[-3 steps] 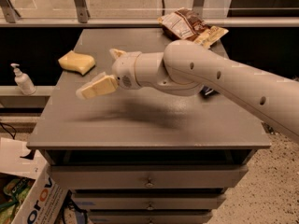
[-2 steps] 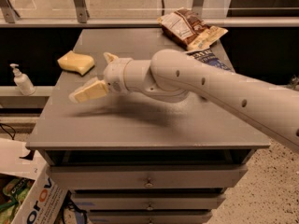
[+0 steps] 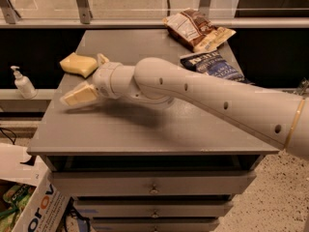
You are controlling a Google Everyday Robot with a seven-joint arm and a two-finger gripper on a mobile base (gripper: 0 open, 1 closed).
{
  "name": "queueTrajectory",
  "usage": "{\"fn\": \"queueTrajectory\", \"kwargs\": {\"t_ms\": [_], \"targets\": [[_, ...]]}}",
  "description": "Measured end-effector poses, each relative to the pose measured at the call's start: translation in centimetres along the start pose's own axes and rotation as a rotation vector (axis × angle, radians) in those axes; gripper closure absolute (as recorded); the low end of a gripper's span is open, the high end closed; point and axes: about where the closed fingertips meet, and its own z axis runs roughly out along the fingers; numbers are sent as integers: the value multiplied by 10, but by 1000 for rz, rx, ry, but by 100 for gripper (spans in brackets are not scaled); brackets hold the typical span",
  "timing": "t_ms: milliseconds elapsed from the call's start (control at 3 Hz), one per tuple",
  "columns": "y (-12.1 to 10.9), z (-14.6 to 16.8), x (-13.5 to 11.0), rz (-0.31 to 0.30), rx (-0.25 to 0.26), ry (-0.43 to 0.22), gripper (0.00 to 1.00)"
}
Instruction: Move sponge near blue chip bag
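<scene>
Two cream-yellow fingers of my gripper (image 3: pixel 83 79) stand apart with nothing clamped between them. One points down and to the left over the left part of the flat grey cabinet top (image 3: pixel 145 124), and the other peeks out just past the right end of the pale yellow, wavy-sided soft sponge (image 3: pixel 76 64). That sponge lies flat near the top's left rear edge, just beside my wrist, and I cannot tell whether my far finger touches it. The dark blue crinkly chip bag with white lettering (image 3: pixel 212 65) lies on the right side, well apart from the sponge, partly behind my white arm (image 3: pixel 207 98). Behind it, at the rear edge, rests a brown-and-white snack bag (image 3: pixel 195 29). A white pump bottle (image 3: pixel 21 83) stands on a ledge to the left.
</scene>
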Motion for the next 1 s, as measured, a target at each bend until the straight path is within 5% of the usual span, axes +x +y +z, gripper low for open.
{"fn": "queueTrajectory", "kwargs": {"t_ms": [333, 1000], "targets": [[-3, 19, -11, 10, 35, 18, 0], [-18, 51, -17, 125, 75, 54, 0]]}}
